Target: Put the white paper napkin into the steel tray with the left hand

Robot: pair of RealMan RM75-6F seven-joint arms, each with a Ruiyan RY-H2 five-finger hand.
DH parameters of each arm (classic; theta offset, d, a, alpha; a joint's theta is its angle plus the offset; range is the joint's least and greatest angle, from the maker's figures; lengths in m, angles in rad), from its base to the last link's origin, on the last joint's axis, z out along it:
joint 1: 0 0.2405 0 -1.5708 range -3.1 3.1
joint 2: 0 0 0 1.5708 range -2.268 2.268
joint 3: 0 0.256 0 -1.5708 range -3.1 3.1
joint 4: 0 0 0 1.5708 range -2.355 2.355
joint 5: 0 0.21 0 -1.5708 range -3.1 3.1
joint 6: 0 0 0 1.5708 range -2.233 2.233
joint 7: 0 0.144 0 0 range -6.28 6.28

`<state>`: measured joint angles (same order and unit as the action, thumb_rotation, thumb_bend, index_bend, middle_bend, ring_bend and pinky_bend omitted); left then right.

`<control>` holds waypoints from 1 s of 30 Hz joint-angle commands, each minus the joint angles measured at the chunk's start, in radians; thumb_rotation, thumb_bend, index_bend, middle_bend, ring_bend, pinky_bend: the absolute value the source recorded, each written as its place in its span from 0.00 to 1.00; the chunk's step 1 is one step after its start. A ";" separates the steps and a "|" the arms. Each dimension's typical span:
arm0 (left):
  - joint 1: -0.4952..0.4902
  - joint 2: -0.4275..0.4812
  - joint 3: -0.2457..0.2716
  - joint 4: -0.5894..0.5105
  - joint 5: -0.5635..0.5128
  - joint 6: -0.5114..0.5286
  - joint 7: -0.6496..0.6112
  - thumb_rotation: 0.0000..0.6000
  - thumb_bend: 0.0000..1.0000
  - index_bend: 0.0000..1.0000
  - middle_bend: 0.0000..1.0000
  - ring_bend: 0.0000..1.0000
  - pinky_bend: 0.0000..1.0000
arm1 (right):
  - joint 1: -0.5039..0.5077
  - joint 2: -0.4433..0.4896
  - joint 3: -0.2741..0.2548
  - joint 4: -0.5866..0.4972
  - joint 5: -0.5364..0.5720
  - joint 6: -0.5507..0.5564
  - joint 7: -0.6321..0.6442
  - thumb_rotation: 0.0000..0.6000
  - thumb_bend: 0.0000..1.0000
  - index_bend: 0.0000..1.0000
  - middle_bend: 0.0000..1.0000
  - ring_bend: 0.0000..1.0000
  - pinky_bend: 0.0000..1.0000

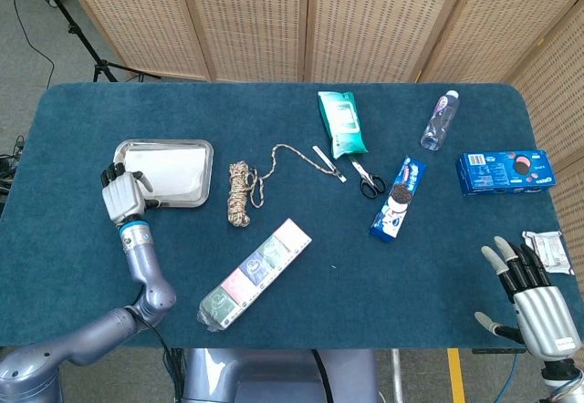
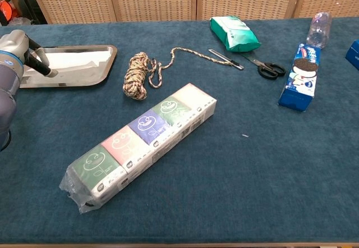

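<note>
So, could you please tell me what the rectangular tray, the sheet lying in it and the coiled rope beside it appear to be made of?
The rectangular silver tray looks like polished steel: its rim shines and reflects light. The flat white sheet inside it appears to be thin matte paper, a napkin, with a soft uneven edge. The coiled multicoloured rope seems to be braided fibre, cotton or synthetic I cannot tell; its speckled strands look dull.

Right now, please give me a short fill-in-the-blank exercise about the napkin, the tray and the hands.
1. The napkin lies flat inside the ____.
2. The hand at the tray's near corner is the robot's ____ hand.
3. The right hand, near the table's edge, holds ____.
4. Between the tray and the scissors lies a coiled ____.

Missing words: tray; left; nothing; rope
</note>
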<state>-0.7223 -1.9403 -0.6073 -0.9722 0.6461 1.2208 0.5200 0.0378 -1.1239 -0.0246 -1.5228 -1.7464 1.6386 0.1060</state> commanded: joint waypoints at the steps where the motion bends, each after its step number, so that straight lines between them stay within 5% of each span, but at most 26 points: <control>1: 0.018 0.030 0.012 -0.052 0.010 -0.004 -0.010 1.00 0.23 0.65 0.00 0.00 0.00 | 0.000 -0.001 0.000 0.000 0.000 0.001 -0.001 1.00 0.00 0.00 0.00 0.00 0.00; 10: 0.048 0.106 0.029 -0.194 0.006 0.019 0.011 0.99 0.22 0.64 0.00 0.00 0.00 | -0.002 -0.003 -0.001 0.000 -0.002 0.004 -0.006 1.00 0.00 0.00 0.00 0.00 0.00; 30: 0.045 0.142 0.057 -0.228 -0.010 0.041 0.008 0.98 0.22 0.64 0.00 0.00 0.00 | -0.002 -0.003 -0.001 -0.001 -0.001 0.004 -0.008 1.00 0.00 0.00 0.00 0.00 0.00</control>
<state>-0.6781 -1.8007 -0.5510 -1.1968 0.6339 1.2590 0.5303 0.0354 -1.1268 -0.0252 -1.5236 -1.7474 1.6426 0.0983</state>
